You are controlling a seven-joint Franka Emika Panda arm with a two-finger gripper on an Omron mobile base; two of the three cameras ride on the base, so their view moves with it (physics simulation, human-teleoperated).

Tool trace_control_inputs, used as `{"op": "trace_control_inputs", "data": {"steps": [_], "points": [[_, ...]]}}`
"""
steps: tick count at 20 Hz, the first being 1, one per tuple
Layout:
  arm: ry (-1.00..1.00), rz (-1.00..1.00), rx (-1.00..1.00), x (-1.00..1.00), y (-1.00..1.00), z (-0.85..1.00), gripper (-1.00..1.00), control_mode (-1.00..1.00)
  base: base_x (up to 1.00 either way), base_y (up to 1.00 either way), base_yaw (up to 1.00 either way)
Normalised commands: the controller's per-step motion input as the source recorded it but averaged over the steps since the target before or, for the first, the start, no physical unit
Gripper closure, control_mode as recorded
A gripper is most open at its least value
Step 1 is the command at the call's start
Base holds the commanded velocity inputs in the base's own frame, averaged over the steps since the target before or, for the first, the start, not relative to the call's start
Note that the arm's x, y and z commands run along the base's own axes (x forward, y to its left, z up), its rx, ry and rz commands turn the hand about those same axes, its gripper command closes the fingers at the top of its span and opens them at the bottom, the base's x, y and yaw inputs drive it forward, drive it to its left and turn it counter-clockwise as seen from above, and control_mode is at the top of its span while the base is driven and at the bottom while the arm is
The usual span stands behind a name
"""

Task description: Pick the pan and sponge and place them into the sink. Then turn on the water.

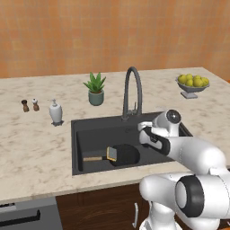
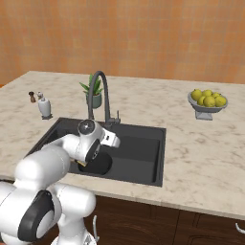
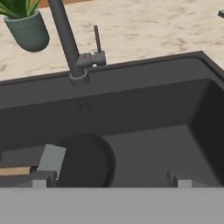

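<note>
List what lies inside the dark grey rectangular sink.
The dark grey rectangular sink holds the round black frying pan with its wooden handle, and the small sponge lying against it. The drain is not visible, probably under the pan.

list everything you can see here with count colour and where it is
pan: one, black with a light wooden handle, lying in the sink
sponge: one, grey face with a yellow edge, in the sink against the pan by its handle
sink: one, dark grey, set in the counter
faucet: one, dark, arched, behind the sink, no water running
counter: one, beige marble, around the sink
potted plant: one, green in a grey-green pot, left of the faucet
soap dispenser: one, white, left of the sink
shakers: two, brown, far left on the counter
bowl of lemons: one, grey bowl, yellow fruit, back right
hand: one, light grey fingertips, open, over the sink, holding nothing
</note>
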Motion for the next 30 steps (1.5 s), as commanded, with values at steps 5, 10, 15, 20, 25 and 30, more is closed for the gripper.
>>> {"op": "trace_control_inputs", "data": {"steps": [5,10,15,20,25,30], "points": [[-0.17,0.04,0.00,0.01,-0.39,0.00,-1.00,-1.00,0.00,0.00,0.00],[-0.03,0.03,0.00,-0.14,-0.08,0.00,-1.00,-1.00,0.00,0.00,0.00],[0.00,0.00,0.00,0.00,0.00,0.00,-1.00,-1.00,0.00,0.00,0.00],[-0.08,0.19,0.00,0.07,-0.31,-0.03,-1.00,-1.00,0.00,0.00,0.00],[-0.17,0.24,0.00,0.00,-0.15,0.00,-1.00,-1.00,0.00,0.00,0.00],[-0.13,0.17,0.00,0.00,-0.02,0.00,-1.00,-1.00,0.00,0.00,0.00]]}}
